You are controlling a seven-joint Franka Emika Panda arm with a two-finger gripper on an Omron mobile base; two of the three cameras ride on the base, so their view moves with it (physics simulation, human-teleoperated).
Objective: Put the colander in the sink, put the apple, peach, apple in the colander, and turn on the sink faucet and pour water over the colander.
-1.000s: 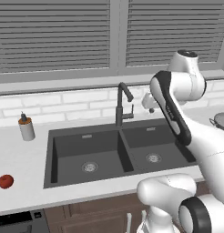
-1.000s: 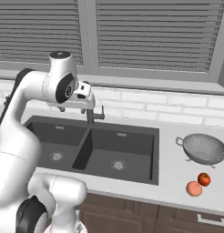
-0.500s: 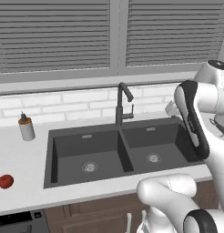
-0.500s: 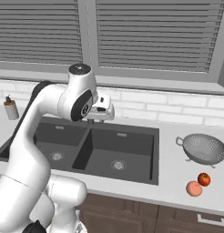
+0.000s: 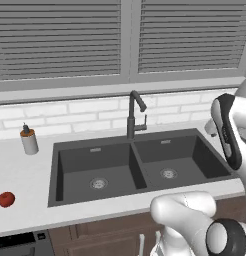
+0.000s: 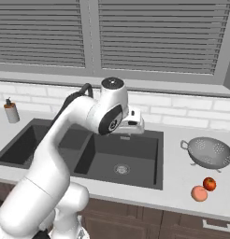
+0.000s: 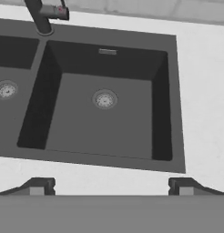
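On the pale countertop (image 6: 182, 186), to the right of the sink (image 6: 135, 144), the colander (image 6: 209, 152) sits upright, a small silvery bowl dotted with holes with a loop handle showing on its left side. Just in front of it lie two fruits that touch or nearly touch: the peach (image 6: 199, 193), pale orange, and a darker red apple (image 6: 209, 183) a little behind and to its right. A second red apple (image 5: 6, 199) rests well apart from these, on the counter left of the sink near its front edge, as the left base view shows. The sink is a dark double basin with a round steel drain (image 7: 104, 99) in each half, and both basins hold nothing but their drains. The sink faucet (image 5: 135, 114) stands at the back rim between the two basins, its bent spout reaching forward. A small grey soap dispenser (image 5: 29, 140) stands on the counter at the far left, near the white brick backsplash (image 5: 85, 117). The gripper (image 7: 111, 185) hangs above the front edge of the right basin, looking down into it, with its two dark fingertips (image 7: 39, 185) spread wide apart and nothing between them. Closed grey blinds (image 6: 154, 35) cover the window behind.
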